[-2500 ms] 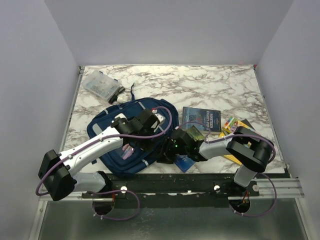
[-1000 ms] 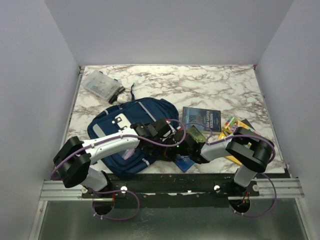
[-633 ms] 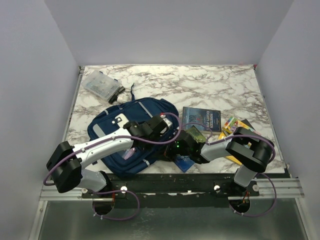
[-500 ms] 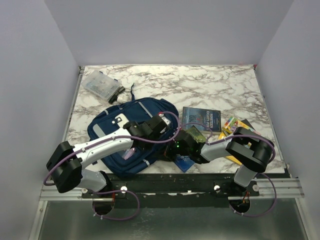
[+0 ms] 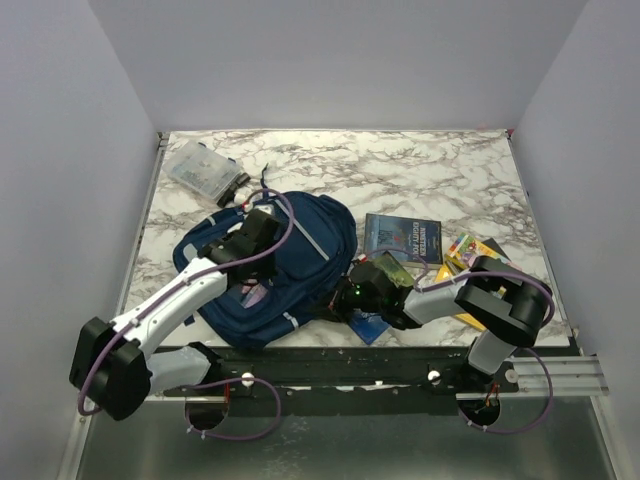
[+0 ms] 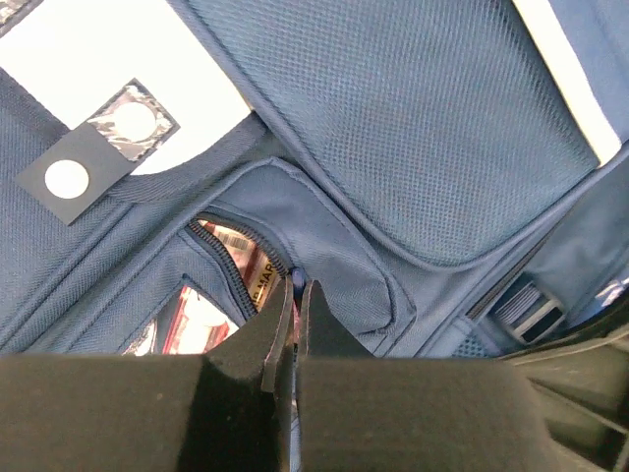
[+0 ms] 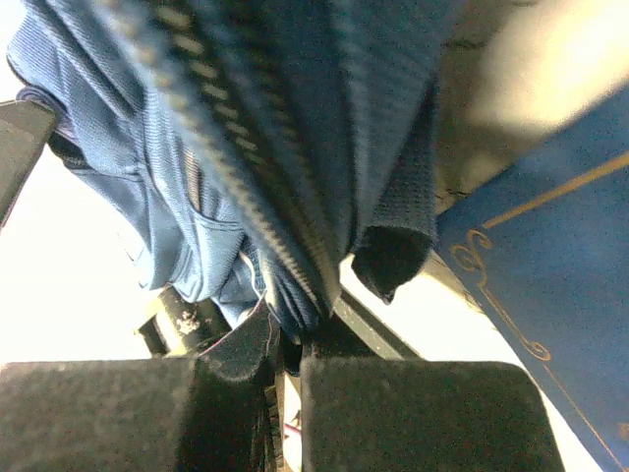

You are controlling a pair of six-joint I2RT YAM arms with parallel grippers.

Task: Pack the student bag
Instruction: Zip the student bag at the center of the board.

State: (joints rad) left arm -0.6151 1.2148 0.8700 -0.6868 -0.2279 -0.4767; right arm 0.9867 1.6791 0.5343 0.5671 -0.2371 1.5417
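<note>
The student bag (image 5: 300,262), navy with grey stripes, lies at the near left of the marble table. My left gripper (image 5: 257,229) hangs over its upper left part, shut on the small blue zipper pull (image 6: 296,279). Beside the pull the zip (image 6: 228,275) gapes, and red and white printed packaging (image 6: 201,317) shows inside. My right gripper (image 5: 338,301) is at the bag's near right edge, shut on a fold of its fabric and zip edge (image 7: 291,295). The bag (image 6: 413,147) fills the left wrist view.
A clear plastic box (image 5: 204,169) lies at the back left. A dark blue book (image 5: 403,239) and a yellow book with a crayon pack (image 5: 466,248) lie right of the bag. Another blue book (image 7: 550,256) lies by the right gripper, near the table's front edge.
The left gripper shut on the zipper pull at the bag's right side, then travelled left and back across the bag with it. The bag's top bulged up. The right arm held still.
</note>
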